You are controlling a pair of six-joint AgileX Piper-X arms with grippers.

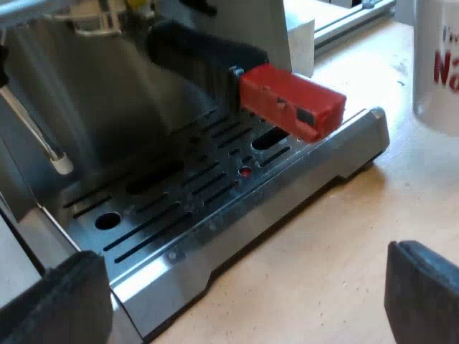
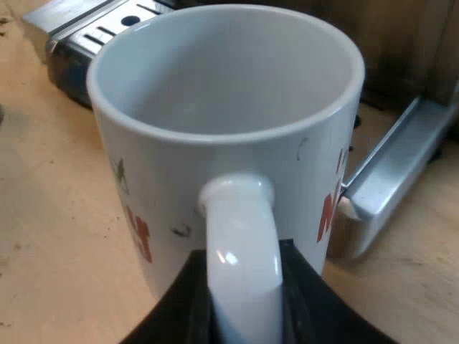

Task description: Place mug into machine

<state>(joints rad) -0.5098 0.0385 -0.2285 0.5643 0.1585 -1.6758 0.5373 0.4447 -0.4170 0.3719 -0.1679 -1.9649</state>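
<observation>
A white mug [image 2: 229, 143] with red lettering stands upright, and it is empty inside. My right gripper [image 2: 244, 319] is shut on the mug's handle [image 2: 240, 251], one black finger on each side. The mug [image 1: 439, 72] is beside the end of the espresso machine's slotted metal drip tray [image 1: 215, 215]. The holder's dark handle [image 1: 193, 54] is locked into the machine's front, its red end [image 1: 290, 100] jutting over the tray. My left gripper [image 1: 247, 301] hangs open over the wooden table just before the tray's edge, nothing between its fingers [image 1: 61, 304].
A thin steam wand [image 1: 36, 129] with a white tip hangs over one end of the tray. The tray's corner [image 2: 61, 36] lies beyond the mug. A metal bar [image 2: 394, 165] rests on the table close to the mug. Bare wooden table [image 1: 323, 272] lies before the machine.
</observation>
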